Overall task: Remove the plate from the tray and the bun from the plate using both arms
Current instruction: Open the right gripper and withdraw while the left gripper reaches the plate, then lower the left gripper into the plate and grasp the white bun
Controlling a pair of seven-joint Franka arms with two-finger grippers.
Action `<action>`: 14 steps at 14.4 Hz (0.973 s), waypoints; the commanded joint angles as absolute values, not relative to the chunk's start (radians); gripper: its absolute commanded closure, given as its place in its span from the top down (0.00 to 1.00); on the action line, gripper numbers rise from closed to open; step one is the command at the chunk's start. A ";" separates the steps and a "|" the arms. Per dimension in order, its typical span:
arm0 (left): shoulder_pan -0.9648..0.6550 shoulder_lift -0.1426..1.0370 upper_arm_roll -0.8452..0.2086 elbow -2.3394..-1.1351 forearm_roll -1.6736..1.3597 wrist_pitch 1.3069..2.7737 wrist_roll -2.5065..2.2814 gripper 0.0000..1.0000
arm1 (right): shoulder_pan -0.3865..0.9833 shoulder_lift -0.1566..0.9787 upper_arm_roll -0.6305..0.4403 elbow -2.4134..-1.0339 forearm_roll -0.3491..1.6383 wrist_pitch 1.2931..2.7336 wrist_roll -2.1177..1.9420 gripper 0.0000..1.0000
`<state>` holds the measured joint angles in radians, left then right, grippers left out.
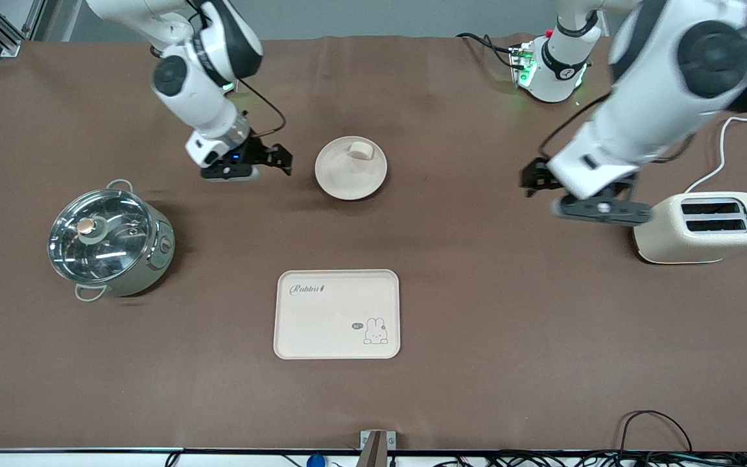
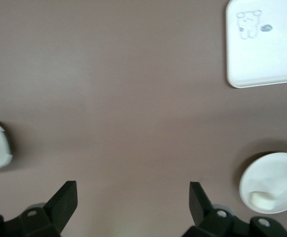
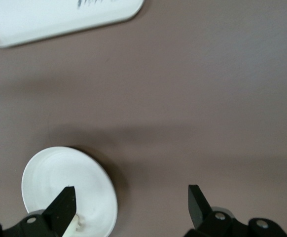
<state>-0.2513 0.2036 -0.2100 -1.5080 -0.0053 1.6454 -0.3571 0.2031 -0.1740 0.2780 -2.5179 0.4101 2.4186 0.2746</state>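
Note:
The round cream plate (image 1: pixel 341 178) lies on the brown table, farther from the front camera than the tray. The small pale bun (image 1: pixel 360 150) sits on it near its rim. My right gripper (image 1: pixel 276 157) is open and empty, well above the table beside the plate toward the right arm's end. The right wrist view shows the right gripper (image 3: pixel 131 192), the plate (image 3: pixel 64 182) and the bun (image 3: pixel 77 225) by one fingertip. My left gripper (image 1: pixel 537 181) is open and empty, over bare table between the plate and the toaster. The left wrist view shows the left gripper (image 2: pixel 133 190), the plate (image 2: pixel 276 177) and the bun (image 2: pixel 259 198).
A cream rabbit tray (image 1: pixel 336 314) lies nearer the front camera, also in the wrist views (image 2: pixel 267 49) (image 3: pixel 54 15). A lidded steel pot (image 1: pixel 111 243) stands toward the right arm's end. A cream toaster (image 1: pixel 701 227) stands toward the left arm's end.

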 commanded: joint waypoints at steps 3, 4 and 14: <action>-0.460 0.313 -0.206 -1.512 -0.015 1.748 -0.755 1.00 | -0.087 -0.227 0.258 -2.337 0.399 2.107 0.002 1.00; -0.500 0.331 -0.206 -1.525 -0.015 1.782 -0.831 1.00 | -0.156 -0.226 0.259 -2.266 0.358 2.029 -0.029 1.00; -0.796 0.432 -0.204 -1.772 -0.006 2.170 -1.513 0.97 | -0.324 -0.163 0.261 -1.625 0.089 1.626 -0.038 1.00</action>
<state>-0.7595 0.4168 -0.2135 -1.7457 -0.0060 2.1162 -1.4133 -0.3031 -0.2145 0.2392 -1.7523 0.1145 1.6966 -0.0458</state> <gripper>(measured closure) 0.018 0.000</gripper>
